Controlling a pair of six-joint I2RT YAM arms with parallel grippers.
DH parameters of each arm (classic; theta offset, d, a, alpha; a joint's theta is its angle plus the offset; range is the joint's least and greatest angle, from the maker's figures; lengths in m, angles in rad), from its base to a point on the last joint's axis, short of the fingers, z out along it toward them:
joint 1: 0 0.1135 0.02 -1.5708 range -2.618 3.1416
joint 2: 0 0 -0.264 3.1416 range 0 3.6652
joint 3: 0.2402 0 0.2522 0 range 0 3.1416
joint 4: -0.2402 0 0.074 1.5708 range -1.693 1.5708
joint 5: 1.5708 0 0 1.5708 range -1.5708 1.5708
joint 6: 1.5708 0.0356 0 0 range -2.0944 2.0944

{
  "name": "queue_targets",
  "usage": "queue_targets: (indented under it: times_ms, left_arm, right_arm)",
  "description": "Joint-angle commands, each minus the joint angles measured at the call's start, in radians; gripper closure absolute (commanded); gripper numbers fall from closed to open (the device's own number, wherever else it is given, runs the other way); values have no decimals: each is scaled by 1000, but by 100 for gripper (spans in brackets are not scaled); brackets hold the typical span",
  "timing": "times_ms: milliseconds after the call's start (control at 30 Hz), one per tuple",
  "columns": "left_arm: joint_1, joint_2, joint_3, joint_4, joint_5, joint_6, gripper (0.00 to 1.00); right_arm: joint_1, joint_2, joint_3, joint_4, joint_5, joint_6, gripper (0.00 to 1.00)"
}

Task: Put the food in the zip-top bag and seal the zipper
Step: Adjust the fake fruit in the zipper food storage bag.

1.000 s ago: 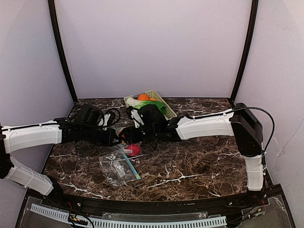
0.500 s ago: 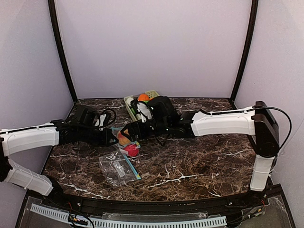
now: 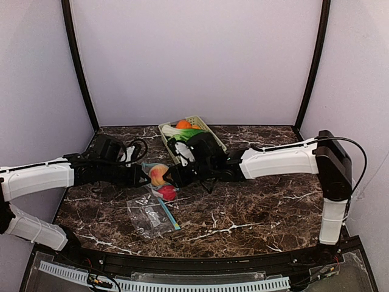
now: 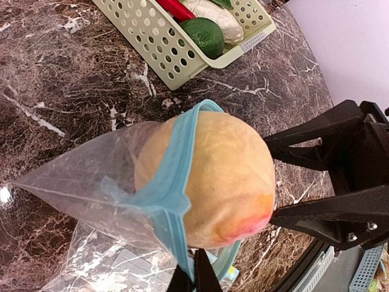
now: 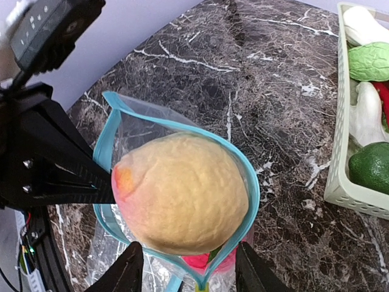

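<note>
A yellow-pink peach (image 5: pixel 182 194) sits wedged in the blue-zippered mouth of the clear zip-top bag (image 5: pixel 109 140), with a red apple (image 5: pixel 219 264) deeper inside. My left gripper (image 4: pixel 194 277) is shut on the bag's zipper rim (image 4: pixel 179 164) and holds the mouth up off the table. My right gripper (image 5: pixel 189 246) is open, its fingertips at the peach's near side and closer together than the peach is wide. From above, the peach (image 3: pixel 159 174) lies between the left gripper (image 3: pixel 144 176) and the right gripper (image 3: pixel 173 176).
A pale lattice basket (image 5: pixel 340 188) at the back holds a white radish (image 5: pixel 364 24), leafy greens (image 5: pixel 368 61), a red chilli (image 5: pixel 383 97) and a dark green fruit (image 5: pixel 371 164). An orange (image 3: pixel 183 124) shows in it from above. The black part with cable (image 3: pixel 112 146) at the left is my left arm's own gripper and wrist camera.
The right arm swung up toward the back, then came back down to the bag. The peach now shows plainly in the bag's mouth. The left arm has barely moved.
</note>
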Motion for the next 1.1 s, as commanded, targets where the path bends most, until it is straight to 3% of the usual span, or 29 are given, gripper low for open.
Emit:
queue_targets:
  times_ms: [0,433,567,733,867,1067]
  left_arm:
    - [9,-31,-21,6,32,30,99]
    - [12,-8,2,-15,82,98,99]
    - [24,-34,-8,-36,-2,69,99]
    - [52,-75,-47,-8,10,40,99]
    - [57,-72,-46,-6,50,52,99]
    - [58,-59,-43,-2,81,60,99]
  right_arm:
    - [-5,71,52,20,-29,-28,53]
    - [-3,207,199,3,-133,-63,56]
    - [-4,161,169,-38,-98,-79,51]
    - [-6,55,119,-107,-18,-76,42]
    - [-8,7,126,-224,79,-50,42]
    - [-7,-21,109,-272,67,-23,45]
